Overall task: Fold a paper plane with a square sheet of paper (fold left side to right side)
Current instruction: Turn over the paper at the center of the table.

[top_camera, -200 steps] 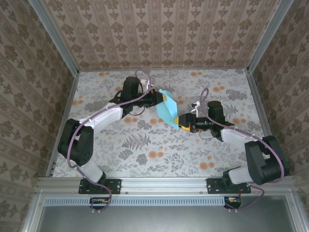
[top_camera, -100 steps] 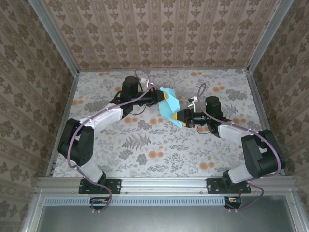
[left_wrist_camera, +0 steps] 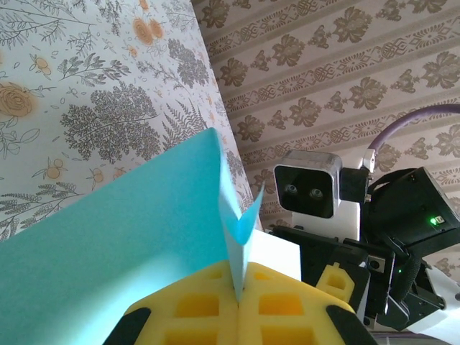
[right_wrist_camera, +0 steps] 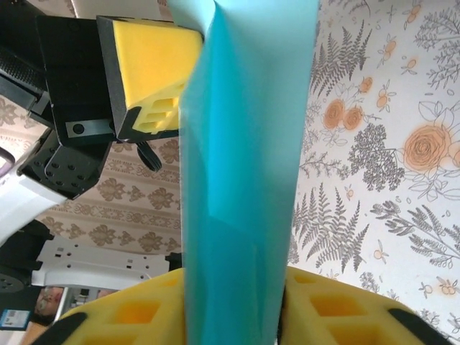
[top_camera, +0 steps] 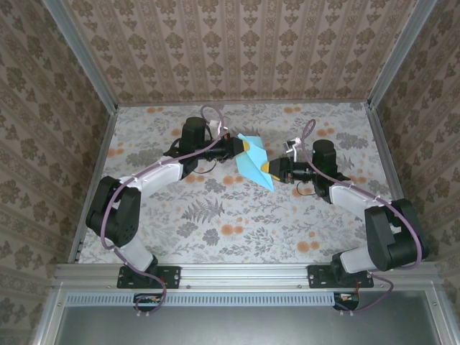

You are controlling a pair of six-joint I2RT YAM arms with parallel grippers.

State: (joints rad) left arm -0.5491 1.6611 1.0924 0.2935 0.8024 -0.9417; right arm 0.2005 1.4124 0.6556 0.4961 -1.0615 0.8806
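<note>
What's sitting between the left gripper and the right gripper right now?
The folded turquoise-blue paper sheet bridges the gap from the left gripper to the right gripper, clearest in the top view.

This was a robot test cell in a lab, not a lived-in room. Aluminium frame posts edged wallpapered panels that boxed in a table covered in floral print. A cabled left arm and right arm were bolted to a metal rail at its near edge.
</note>
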